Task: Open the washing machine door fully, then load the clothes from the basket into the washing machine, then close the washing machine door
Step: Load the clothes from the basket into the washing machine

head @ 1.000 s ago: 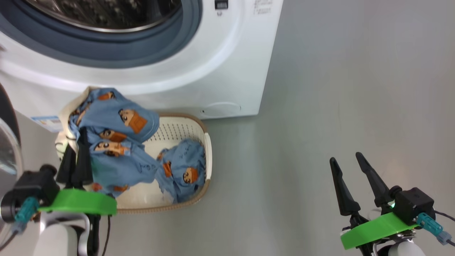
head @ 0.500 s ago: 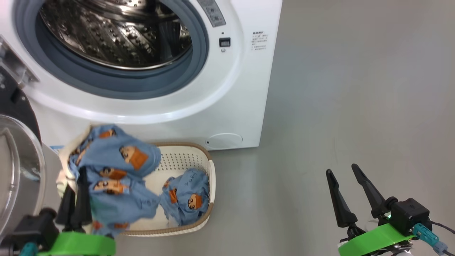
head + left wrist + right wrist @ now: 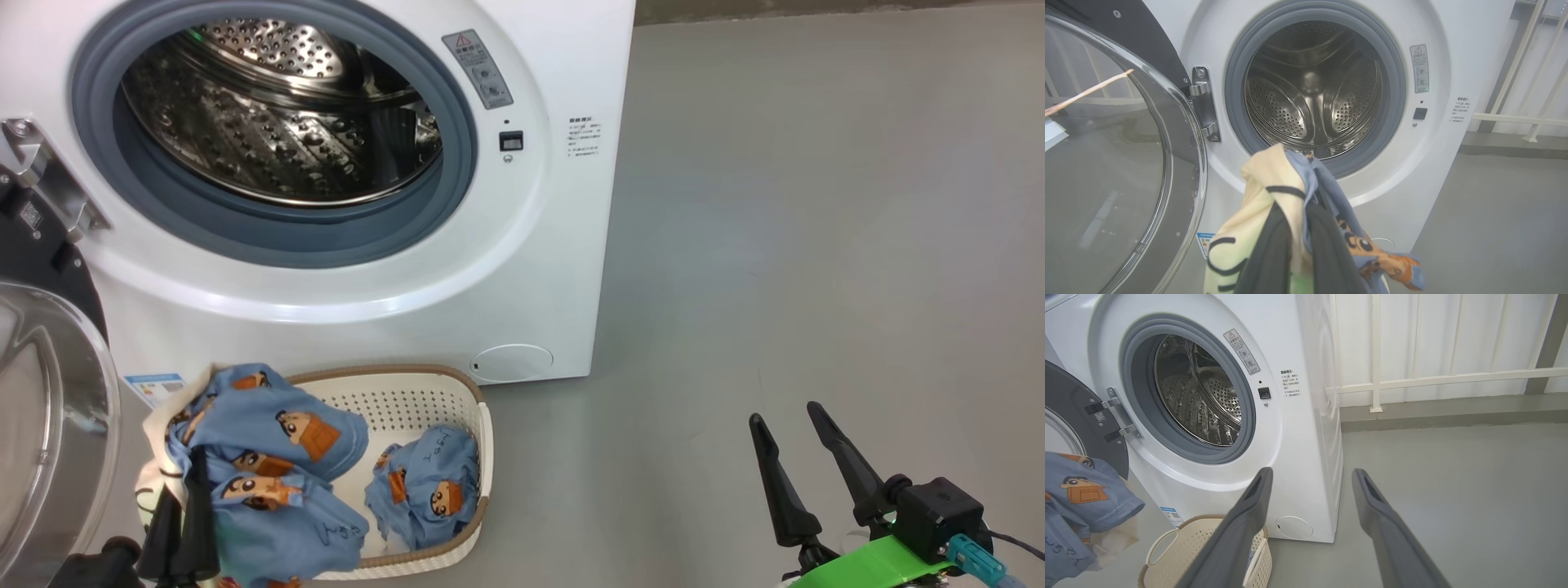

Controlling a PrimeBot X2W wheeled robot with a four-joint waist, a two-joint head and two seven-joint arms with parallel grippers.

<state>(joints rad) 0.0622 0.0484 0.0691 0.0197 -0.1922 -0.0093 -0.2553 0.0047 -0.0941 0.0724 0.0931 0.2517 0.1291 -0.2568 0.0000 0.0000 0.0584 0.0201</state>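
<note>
My left gripper (image 3: 181, 490) is shut on a bundle of the clothes (image 3: 269, 433), light-blue pieces with cartoon faces and a cream piece (image 3: 1257, 192), held just above the left end of the basket (image 3: 483, 433). In the left wrist view the bundle hangs over the fingers (image 3: 1267, 245) in front of the washing machine (image 3: 555, 245), whose steel drum (image 3: 1314, 85) is empty. The washing machine door (image 3: 49, 425) stands swung open at the left. Another blue garment (image 3: 429, 490) lies in the basket. My right gripper (image 3: 788, 425) stands open over bare floor at the lower right.
Grey floor (image 3: 816, 204) stretches to the right of the machine. A white railing (image 3: 1433, 377) and wall stand behind it. The open door (image 3: 1106, 143) takes up the room left of the drum opening, with its hinge (image 3: 1202, 102) beside the grey ring.
The head camera has tilted up, so the drum opening now shows whole and the basket sits lower in the picture. My left gripper still holds the bundle. The right gripper stays open.
</note>
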